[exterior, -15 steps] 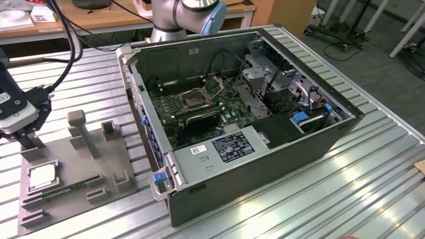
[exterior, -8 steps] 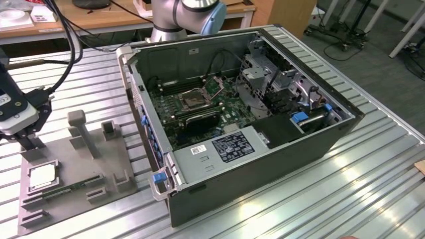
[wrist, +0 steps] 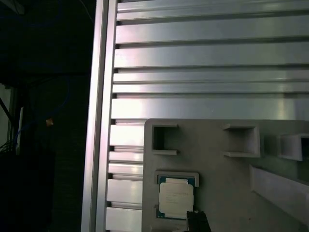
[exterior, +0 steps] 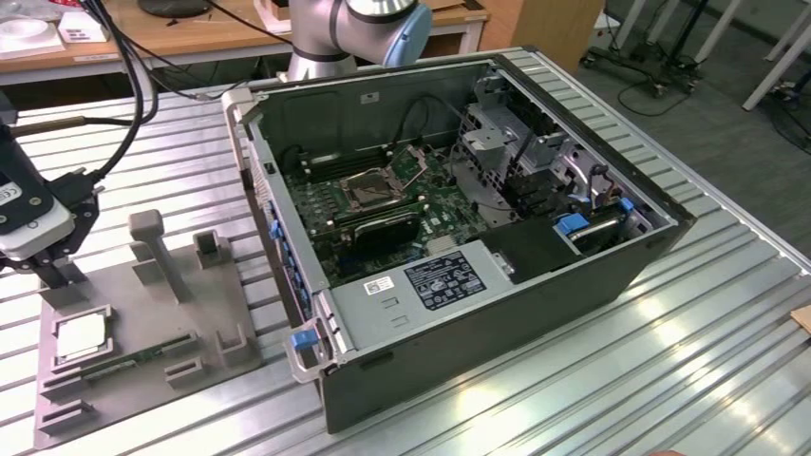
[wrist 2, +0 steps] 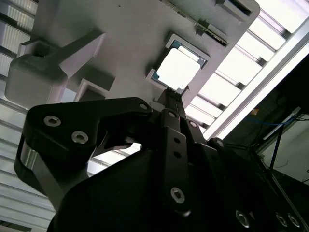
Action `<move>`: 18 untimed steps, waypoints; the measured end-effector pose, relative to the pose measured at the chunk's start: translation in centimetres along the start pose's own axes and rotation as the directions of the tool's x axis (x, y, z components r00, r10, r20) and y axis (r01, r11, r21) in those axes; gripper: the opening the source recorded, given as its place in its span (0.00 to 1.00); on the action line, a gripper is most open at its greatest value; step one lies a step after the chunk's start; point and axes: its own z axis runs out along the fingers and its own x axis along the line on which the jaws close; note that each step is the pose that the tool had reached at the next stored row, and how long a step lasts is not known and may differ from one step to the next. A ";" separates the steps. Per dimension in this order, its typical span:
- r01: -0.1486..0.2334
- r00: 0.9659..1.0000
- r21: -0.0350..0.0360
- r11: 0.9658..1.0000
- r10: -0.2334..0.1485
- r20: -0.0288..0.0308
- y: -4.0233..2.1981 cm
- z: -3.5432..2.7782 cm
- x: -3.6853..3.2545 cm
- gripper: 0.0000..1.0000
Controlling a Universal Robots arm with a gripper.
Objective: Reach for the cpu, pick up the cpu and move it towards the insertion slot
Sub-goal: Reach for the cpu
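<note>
The cpu (exterior: 79, 335) is a pale square chip lying flat in a recess of the grey fixture plate (exterior: 190, 309) at the exterior view's left. Both wrist views show the cpu (wrist 2: 178, 69) (wrist: 175, 200) in its raised corner holders. My gripper (exterior: 60, 280) hangs just above the plate, a little behind the chip, with its dark fingers drawn together and nothing between them. Its tip (wrist 2: 170, 93) (wrist: 195, 218) hangs clear of the chip. The insertion slot (exterior: 371, 187), a metal-framed square socket, lies on the motherboard inside the open computer case.
The open computer case (exterior: 507, 313) stands in the middle of the slatted metal table (exterior: 709, 361). On the fixture plate, grey posts (exterior: 148, 249) rise up and a green memory stick (exterior: 127, 361) lies flat. Cables (exterior: 121, 85) hang near the arm. A wooden desk (exterior: 190, 33) stands behind.
</note>
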 end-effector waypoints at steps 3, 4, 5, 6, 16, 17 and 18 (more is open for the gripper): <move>0.000 1.000 0.000 1.000 0.000 0.000 0.00 0.02 0.00 0.11; 0.000 1.000 0.000 1.000 0.000 0.000 0.00 0.02 0.00 0.11; 0.000 1.000 0.000 1.000 0.000 0.000 0.00 0.02 0.00 0.11; 0.000 1.000 0.000 1.000 0.000 0.000 0.00 0.06 0.00 0.11; 0.000 1.000 0.000 1.000 0.000 0.000 -0.27 0.57 0.03 0.11; 0.000 1.000 0.000 1.000 0.000 0.000 -0.30 0.65 0.04 0.11; 0.000 1.000 0.000 1.000 0.000 0.000 -0.33 0.74 0.06 0.11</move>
